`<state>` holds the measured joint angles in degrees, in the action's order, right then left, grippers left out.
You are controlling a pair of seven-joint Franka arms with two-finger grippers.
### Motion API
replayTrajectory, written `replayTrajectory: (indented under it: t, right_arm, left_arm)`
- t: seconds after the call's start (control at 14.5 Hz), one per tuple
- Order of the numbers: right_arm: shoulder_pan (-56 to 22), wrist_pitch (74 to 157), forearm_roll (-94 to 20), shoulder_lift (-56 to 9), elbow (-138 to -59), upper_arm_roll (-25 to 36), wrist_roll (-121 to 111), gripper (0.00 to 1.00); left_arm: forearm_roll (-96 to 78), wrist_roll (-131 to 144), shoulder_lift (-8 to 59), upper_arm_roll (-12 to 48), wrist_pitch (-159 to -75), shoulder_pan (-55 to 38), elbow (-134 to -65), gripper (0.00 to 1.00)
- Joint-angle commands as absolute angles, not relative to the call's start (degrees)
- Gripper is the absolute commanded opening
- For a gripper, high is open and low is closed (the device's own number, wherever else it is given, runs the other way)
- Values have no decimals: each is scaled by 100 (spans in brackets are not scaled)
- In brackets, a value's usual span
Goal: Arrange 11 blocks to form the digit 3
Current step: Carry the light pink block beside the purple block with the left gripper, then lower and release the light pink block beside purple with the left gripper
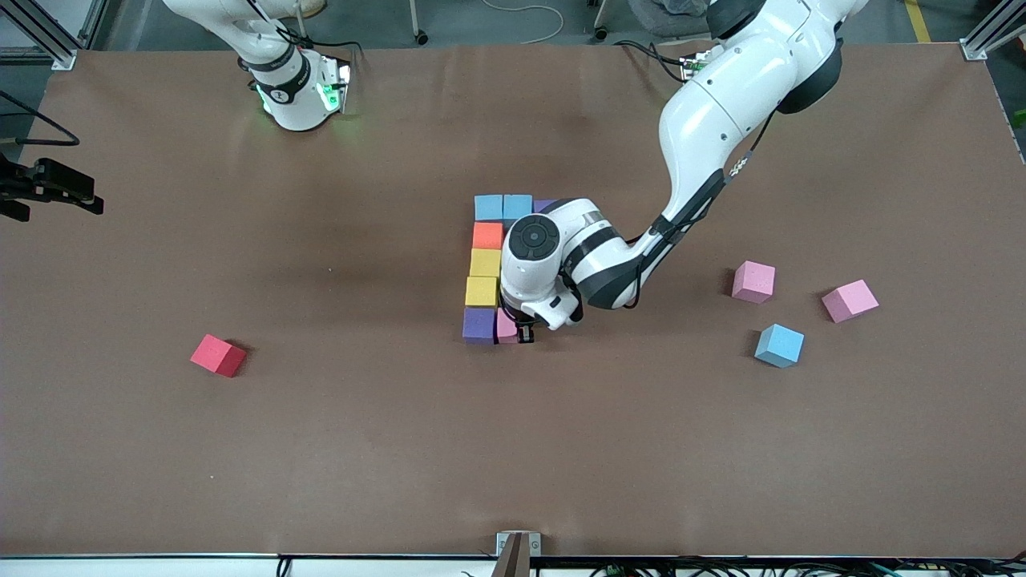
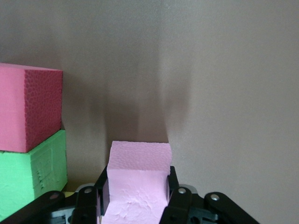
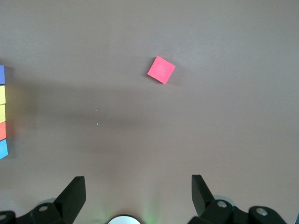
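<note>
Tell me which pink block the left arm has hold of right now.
The pink block beside the purple block, at the figure's near end, clamped in the left gripper. Two other pink blocks lie loose.

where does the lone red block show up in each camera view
Front view: the red block lies alone on the table toward the right arm's end, nearer the camera than the column of blocks.
Left wrist view: not in it; the dark pink cube beside a green one there is another block.
Right wrist view: the red block lies over bare table, past the open right gripper.
Shared landmark: the column of blocks at the picture's edge.
</note>
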<state>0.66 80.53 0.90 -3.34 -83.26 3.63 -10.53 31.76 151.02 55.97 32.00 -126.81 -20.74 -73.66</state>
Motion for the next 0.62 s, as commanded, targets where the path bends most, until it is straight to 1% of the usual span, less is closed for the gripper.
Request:
replayTrajectory:
  t: [0.0, 0.21, 0.55]
  right_arm:
    - [150, 8278, 70, 122, -8893, 246, -1055, 100]
    - [141, 8323, 70, 255, -9009, 237, -1055, 100]
    - [141, 8192, 70, 307, -8877, 229, -1081, 100]
  left_arm:
    - [3270, 15082, 5642, 3164, -12762, -2109, -7321, 30]
    - [3278, 15082, 5643, 3164, -12762, -2109, -7321, 32]
    - [3278, 15082, 5660, 3173, -12850, -2118, -7321, 33]
